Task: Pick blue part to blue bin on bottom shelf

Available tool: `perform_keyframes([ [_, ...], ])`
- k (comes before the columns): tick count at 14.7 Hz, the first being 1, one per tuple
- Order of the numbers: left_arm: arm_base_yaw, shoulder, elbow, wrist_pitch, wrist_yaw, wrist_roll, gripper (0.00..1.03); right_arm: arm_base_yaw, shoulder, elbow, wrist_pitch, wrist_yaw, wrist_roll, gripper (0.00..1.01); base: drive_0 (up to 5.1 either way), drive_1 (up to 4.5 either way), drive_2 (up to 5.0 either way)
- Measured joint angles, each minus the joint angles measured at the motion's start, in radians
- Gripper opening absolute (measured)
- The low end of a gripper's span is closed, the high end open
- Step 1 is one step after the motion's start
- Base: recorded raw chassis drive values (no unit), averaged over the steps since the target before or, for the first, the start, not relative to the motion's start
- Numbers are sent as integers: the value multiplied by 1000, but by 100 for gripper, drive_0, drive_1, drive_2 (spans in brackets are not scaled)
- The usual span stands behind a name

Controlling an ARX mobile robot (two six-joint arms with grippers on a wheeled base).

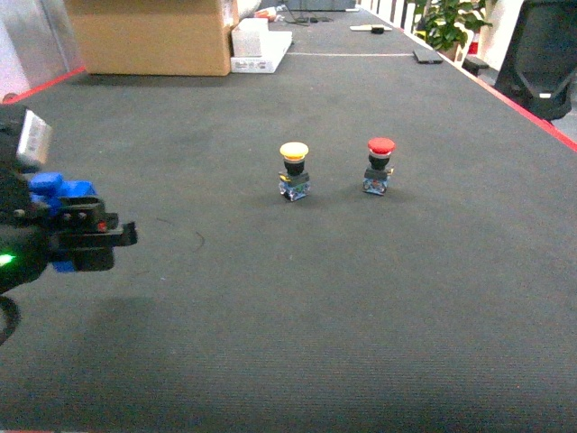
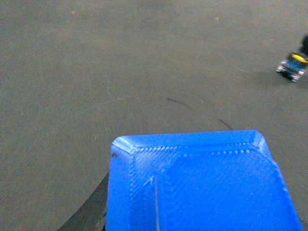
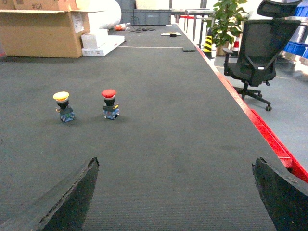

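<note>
Left gripper (image 1: 86,236) sits at the left edge of the head view, raised above the dark tabletop (image 1: 361,298), its fingers clamped on the blue part (image 2: 202,185). The part fills the lower half of the left wrist view, clear of the surface. Right gripper (image 3: 175,192): fingers (image 3: 72,197) spread wide apart, holding nothing. Yellow-capped push button (image 1: 294,170) and red-capped push button (image 1: 379,166) stand upright mid-tabletop, side by side, apart. A cardboard box (image 1: 149,36) rests at the far end.

Left pincer (image 1: 86,236) clamps the blue part (image 2: 202,183); right pincer (image 3: 175,192) fingers spread wide
</note>
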Motion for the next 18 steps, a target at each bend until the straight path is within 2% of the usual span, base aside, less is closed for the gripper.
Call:
perform_keyframes([
  [1, -24, -170, -95, -77, -18, 0, 44, 0, 0, 0, 0, 0, 0, 98, 0, 0, 0],
  [2, -39, -272, -132, -122, -29, 6, 44, 0, 0, 0, 0, 0, 0, 98, 0, 0, 0],
  [3, -63, -460, -177, -203, -64, 18, 44, 0, 0, 0, 0, 0, 0, 98, 0, 0, 0],
  [4, -75, -648, -209, -295, -105, 19, 44, 0, 0, 0, 0, 0, 0, 98, 0, 0, 0],
  [6, -113, -1003, -278, -529, -221, 17, 44, 0, 0, 0, 0, 0, 0, 98, 0, 0, 0],
  [8, -212, -1313, -301, -771, -329, 1, 44, 0, 0, 0, 0, 0, 0, 98, 0, 0, 0],
  [9, -272, -1447, -312, -887, -384, -26, 44, 0, 0, 0, 0, 0, 0, 98, 0, 0, 0],
  [10, -312, -1528, -325, -950, -424, -38, 44, 0, 0, 0, 0, 0, 0, 98, 0, 0, 0],
  [11, -325, -1569, -334, -962, -441, -45, 44, 0, 0, 0, 1, 0, 0, 98, 0, 0, 0],
  [17, -322, -1561, -334, -967, -442, -61, 44, 0, 0, 0, 0, 0, 0, 98, 0, 0, 0],
  [18, -322, -1559, -335, -969, -442, -61, 44, 0, 0, 0, -2, 0, 0, 98, 4, -407, 414],
])
